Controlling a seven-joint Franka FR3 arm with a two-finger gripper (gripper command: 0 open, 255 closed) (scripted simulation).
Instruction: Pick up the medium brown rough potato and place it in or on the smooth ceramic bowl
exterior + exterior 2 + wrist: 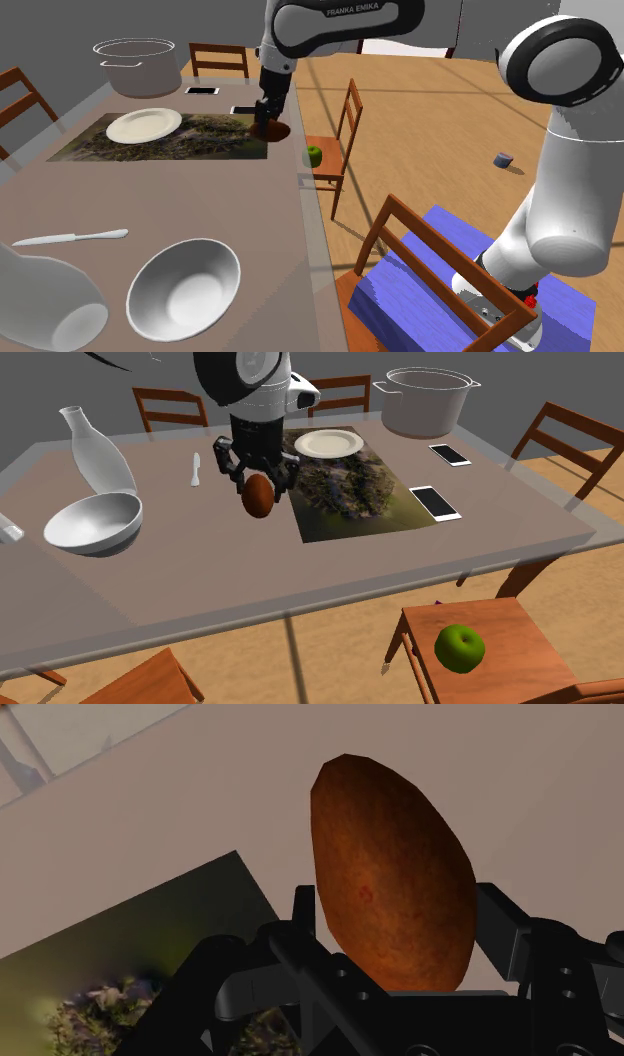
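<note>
Claw [259,482] clamped on brown potato [258,499]. Potato long axis in line with fingers, hanging above bench [200,577] by edge of placemat [350,502]. White bowl [95,524] on bench, well apart toward second exterior view's left, beside carafe [95,452].

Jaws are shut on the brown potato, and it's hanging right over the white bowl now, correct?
Not over the bowl. The jaws are shut on the brown potato, but it hangs at the edge of the placemat, with the bowl off to the second exterior view's left.
</note>
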